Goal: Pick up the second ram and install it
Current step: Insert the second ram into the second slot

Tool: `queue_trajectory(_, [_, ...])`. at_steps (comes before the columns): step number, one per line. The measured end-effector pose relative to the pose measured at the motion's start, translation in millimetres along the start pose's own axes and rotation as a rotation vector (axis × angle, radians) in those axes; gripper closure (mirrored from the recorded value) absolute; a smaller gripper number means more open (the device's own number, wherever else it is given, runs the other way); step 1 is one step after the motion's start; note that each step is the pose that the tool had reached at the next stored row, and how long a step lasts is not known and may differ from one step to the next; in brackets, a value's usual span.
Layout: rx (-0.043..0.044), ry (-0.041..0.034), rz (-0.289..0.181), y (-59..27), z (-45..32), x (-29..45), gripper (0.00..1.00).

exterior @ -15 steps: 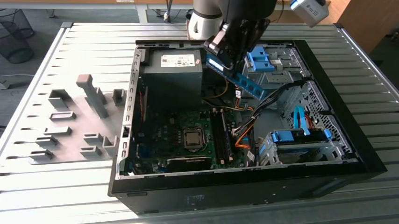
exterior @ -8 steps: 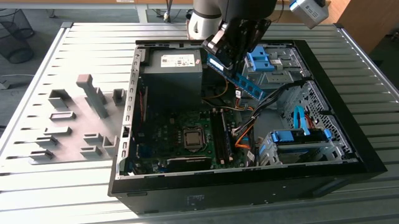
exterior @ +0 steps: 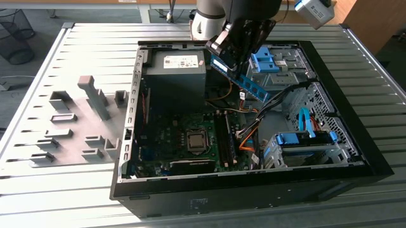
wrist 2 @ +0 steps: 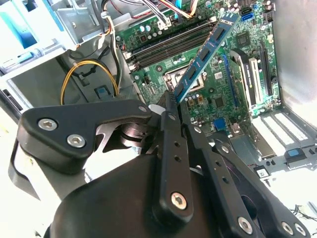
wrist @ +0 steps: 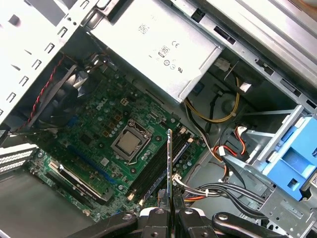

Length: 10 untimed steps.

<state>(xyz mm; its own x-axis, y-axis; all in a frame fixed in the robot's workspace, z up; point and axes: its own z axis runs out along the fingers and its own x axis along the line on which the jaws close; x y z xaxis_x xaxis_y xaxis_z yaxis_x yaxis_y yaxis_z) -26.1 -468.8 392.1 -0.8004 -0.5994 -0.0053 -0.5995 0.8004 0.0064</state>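
One gripper [exterior: 229, 57] squeezes shut on the second ram [exterior: 252, 87], a long blue-green stick. It hangs tilted in the air over the open computer case [exterior: 254, 202]. Down below sit the green board [exterior: 170, 134] and its long black slots [exterior: 224, 137], well apart from the stick.

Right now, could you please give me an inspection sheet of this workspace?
Surface: grey slatted metal table, carrying an open black computer case.
Job's things: long blue-green ram stick, held tilted above the green motherboard, not seated.
Clutter: grey slotted plastic blocks on the table, to the exterior view's left of the case.
Gripper: black gripper shut on the ram stick near its middle.
Cables: orange and black cables loose inside the case.
Surroundings: black wire wastebasket on the floor beside the table.
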Motion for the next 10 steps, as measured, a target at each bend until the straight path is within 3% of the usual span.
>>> queue_trajectory(10, [0.0006,-0.0001,0.062,0.0,0.1,0.0,0.86])
